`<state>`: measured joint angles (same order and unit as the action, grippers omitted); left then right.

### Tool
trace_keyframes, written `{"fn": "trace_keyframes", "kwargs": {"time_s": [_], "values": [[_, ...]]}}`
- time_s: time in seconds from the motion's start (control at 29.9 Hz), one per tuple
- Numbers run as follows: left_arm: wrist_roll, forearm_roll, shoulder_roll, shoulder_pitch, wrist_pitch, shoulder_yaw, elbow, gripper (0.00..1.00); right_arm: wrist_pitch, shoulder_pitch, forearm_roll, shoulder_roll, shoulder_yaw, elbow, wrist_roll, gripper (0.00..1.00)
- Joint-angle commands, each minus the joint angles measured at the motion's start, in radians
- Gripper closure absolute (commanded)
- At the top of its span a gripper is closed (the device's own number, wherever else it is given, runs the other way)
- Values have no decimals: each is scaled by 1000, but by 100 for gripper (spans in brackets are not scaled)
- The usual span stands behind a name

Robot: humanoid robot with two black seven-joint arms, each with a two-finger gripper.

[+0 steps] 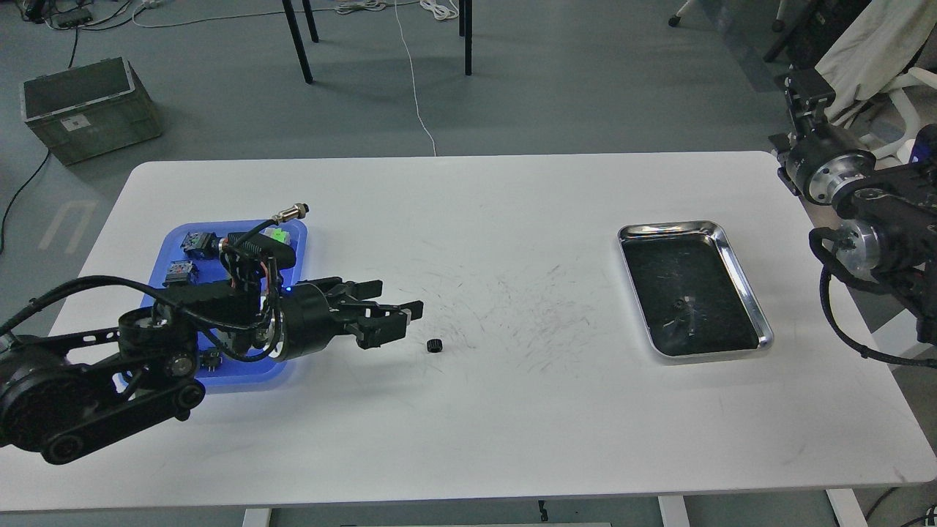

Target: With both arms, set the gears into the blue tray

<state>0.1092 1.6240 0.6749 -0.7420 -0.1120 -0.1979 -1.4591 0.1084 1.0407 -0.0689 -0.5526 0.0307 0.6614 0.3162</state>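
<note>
One gear [435, 345], a tiny black toothed ring, lies on the white table left of centre. My left gripper [399, 322] hovers low just to its left, fingers spread open and empty, pointing at it without touching. A second tiny dark piece [679, 302] that looks like a gear lies inside the steel tray. The blue tray [162, 256] sits at the left, largely covered by my left arm. My right gripper [805, 91] is raised beyond the table's right edge, dark and end-on, so its fingers cannot be told apart.
Push-button switches [198, 241] and a green-capped one [277, 234] lie in the blue tray. The shiny steel tray [732, 256] sits at the right. A grey crate [88, 110] and chair legs stand on the floor behind the table.
</note>
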Motion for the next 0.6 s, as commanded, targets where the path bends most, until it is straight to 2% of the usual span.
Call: {"fn": "trace_keyframes", "kwargs": {"time_s": [0.0,0.33,0.57], "values": [[0,60,-43,23,3,-1,52,24,-3,4,0,-9,3,1,0,5],[0,203,-126,78,61,0,167,24,2,-68,0,-15,159,-9,1,5],[0,257,-136,125,81,0,177,27,4,-71,-3,-15,159,-29,1,5]]}}
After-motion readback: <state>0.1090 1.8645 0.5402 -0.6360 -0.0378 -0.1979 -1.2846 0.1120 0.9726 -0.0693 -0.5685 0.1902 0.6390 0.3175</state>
